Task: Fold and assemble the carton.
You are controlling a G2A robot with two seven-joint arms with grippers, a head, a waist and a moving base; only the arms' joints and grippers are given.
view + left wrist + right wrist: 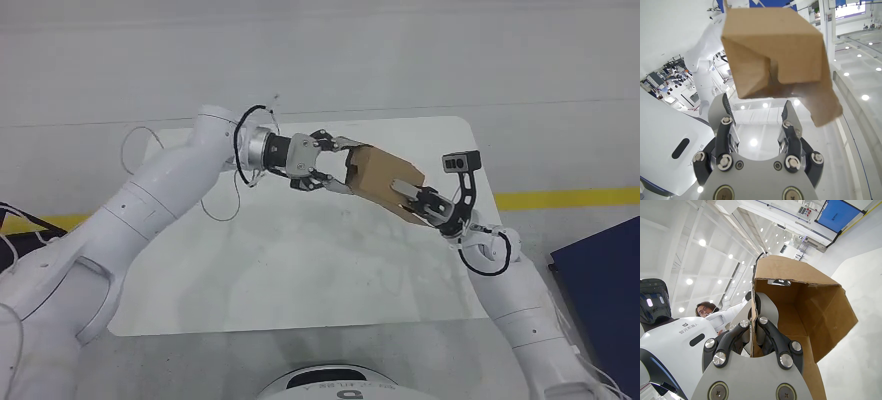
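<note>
Brown cardboard carton [380, 172] is held off the white bench [300, 270], over its far half and right of centre, lying roughly level between the two arms. The right gripper [412, 193] comes in from the right and grips the carton's right end. In the right wrist view the right gripper [753, 313] has its fingers [764, 308] pinched together on one side wall of the carton [810, 317], one finger inside and one outside the wall. That end of the carton is open, with the bare interior and one loose flap showing. The left gripper [340, 166] sits at the carton's left end. In the left wrist view the left gripper [757, 109] has its fingers [728, 108] spread wide and holds nothing. The carton [772, 37] is just beyond the fingertips, and contact cannot be confirmed. The end facing this gripper is partly folded: two flaps are turned inward with a gap between them, and a further flap hangs outward at one side. A yellow stripe [570, 197] runs across the floor to the right of the bench.
</note>
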